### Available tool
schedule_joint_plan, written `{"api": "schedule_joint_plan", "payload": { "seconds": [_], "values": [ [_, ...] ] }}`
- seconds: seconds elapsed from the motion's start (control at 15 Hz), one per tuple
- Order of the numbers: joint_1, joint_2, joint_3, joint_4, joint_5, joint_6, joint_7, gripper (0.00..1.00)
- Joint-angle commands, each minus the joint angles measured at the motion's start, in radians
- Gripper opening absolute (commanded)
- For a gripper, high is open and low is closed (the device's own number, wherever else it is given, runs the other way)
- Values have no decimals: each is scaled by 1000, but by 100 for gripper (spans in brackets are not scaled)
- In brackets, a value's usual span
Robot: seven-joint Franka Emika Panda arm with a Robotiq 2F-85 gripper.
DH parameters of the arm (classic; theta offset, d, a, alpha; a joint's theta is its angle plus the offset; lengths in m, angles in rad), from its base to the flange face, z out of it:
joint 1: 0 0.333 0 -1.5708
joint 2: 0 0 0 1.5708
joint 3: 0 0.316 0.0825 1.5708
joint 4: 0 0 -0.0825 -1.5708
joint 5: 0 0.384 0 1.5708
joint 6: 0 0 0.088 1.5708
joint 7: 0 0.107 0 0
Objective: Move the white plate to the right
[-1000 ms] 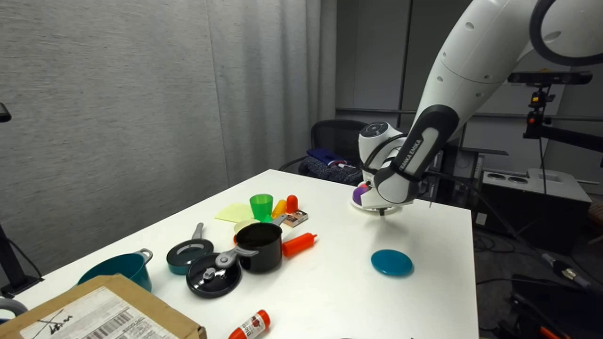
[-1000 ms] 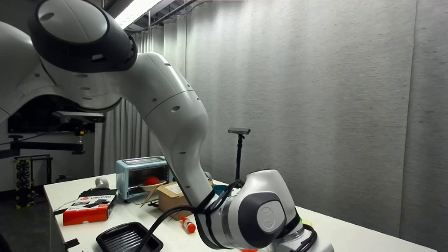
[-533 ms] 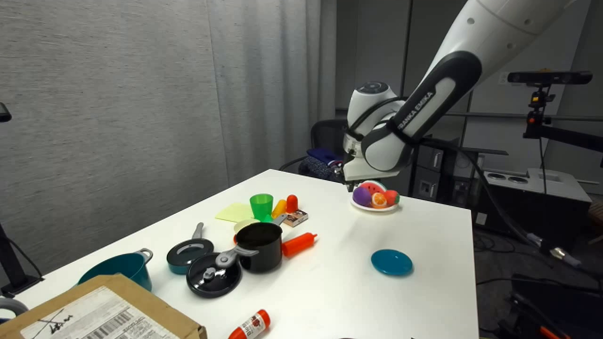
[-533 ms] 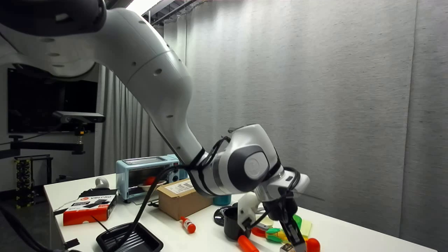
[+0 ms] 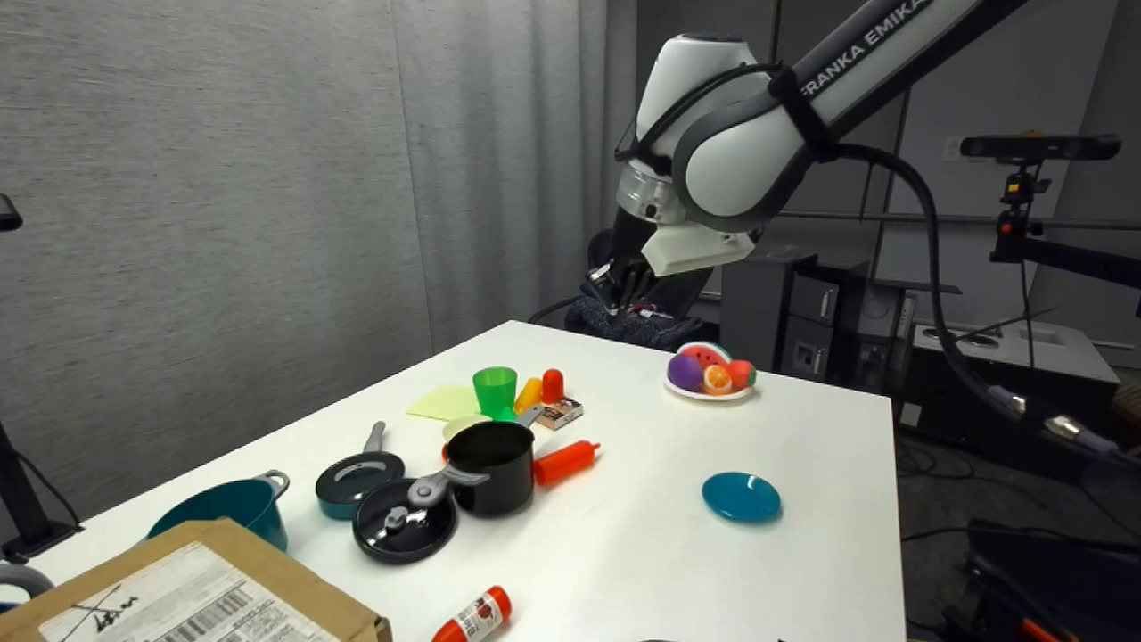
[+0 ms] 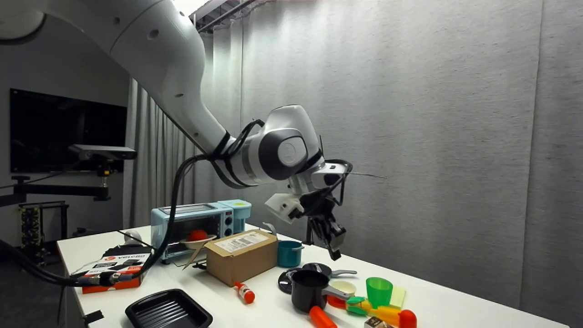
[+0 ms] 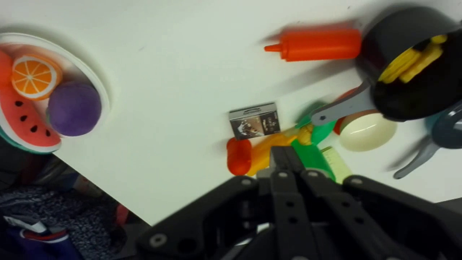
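Observation:
The white plate (image 5: 710,396) lies near the table's far edge in an exterior view. It holds a watermelon slice, a purple fruit, an orange half and a red fruit. The wrist view shows part of the plate (image 7: 94,77) at the left edge. It does not show in the exterior view that has the toaster oven. My gripper (image 7: 285,153) has its fingers together with nothing between them. It is raised well above the table, apart from the plate, and shows in both exterior views (image 5: 619,305) (image 6: 336,246).
A teal dish (image 5: 742,497) lies nearer than the plate. A black pot (image 5: 492,468), red bottle (image 5: 567,463), green cup (image 5: 495,390), small box (image 5: 560,413) and pan (image 5: 357,481) cluster to the left. A cardboard box (image 6: 241,257) and black tray (image 6: 168,310) also stand on the table.
The arm has risen and swung away from above the plate, toward the side with the green cup. The plate, partly hidden before, now shows fully with its fruit. The table items look unmoved.

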Motion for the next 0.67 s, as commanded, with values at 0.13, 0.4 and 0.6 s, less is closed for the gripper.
{"api": "schedule_joint_plan", "payload": {
  "seconds": [0.13, 0.4, 0.6],
  "values": [
    [-28, -165, 144, -117, 24, -87, -246, 0],
    [-36, -159, 190, -120, 7, -75, -262, 1],
    [-37, -186, 200, -150, 8, -74, -288, 1]
  ]
}}
